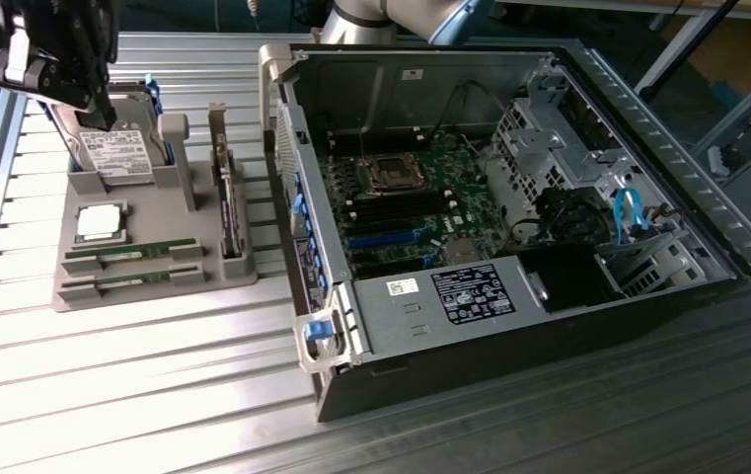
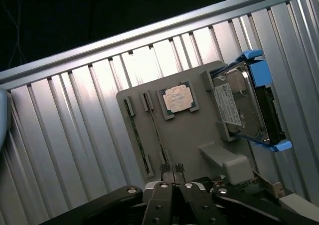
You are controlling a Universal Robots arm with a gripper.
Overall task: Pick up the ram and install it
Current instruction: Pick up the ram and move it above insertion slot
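Hovering above the grey fixture tray [image 1: 151,296], the end effector [image 1: 96,117] has its jaws pressed together with nothing between them. In the wrist view the closed fingertips [image 2: 167,171] sit near one end of the ram slots.

Task item: one ram stick [image 1: 131,252] stands on edge in a tray slot just beside the processor chip [image 1: 99,222]. The second ram stick [image 1: 131,283] lies parallel to it, close by. Neither is touched.

Risks, as I judge them:
- Jaws this tight cannot straddle a thin board. Coming down as they are, they would likely press on the stick's top edge or its chips.
- The two sticks are alike and close together, so a small sideways error could nudge the wrong one or wedge a finger between them.
- The processor chip lies loose in its recess next to the slots, and a stray finger could knock it out.
- A stick gripped off-centre may tilt in its slot and bind.
- The memory slots on the motherboard [image 1: 402,202] look narrow and crowded, so a skewed stick could jam.

Containers:
- The tray also holds the hard drive [image 1: 118,148] in a blue caddy, propped in a cradle, and an upright card [image 1: 228,197] at the exterior view's right.
- The open computer case [image 1: 520,326] lies on its side on the slatted table [image 1: 151,405]. It holds the motherboard, a labelled power supply [image 1: 481,291] and a drive cage [image 1: 547,128].
- I cannot tell whether the memory slots are already filled.
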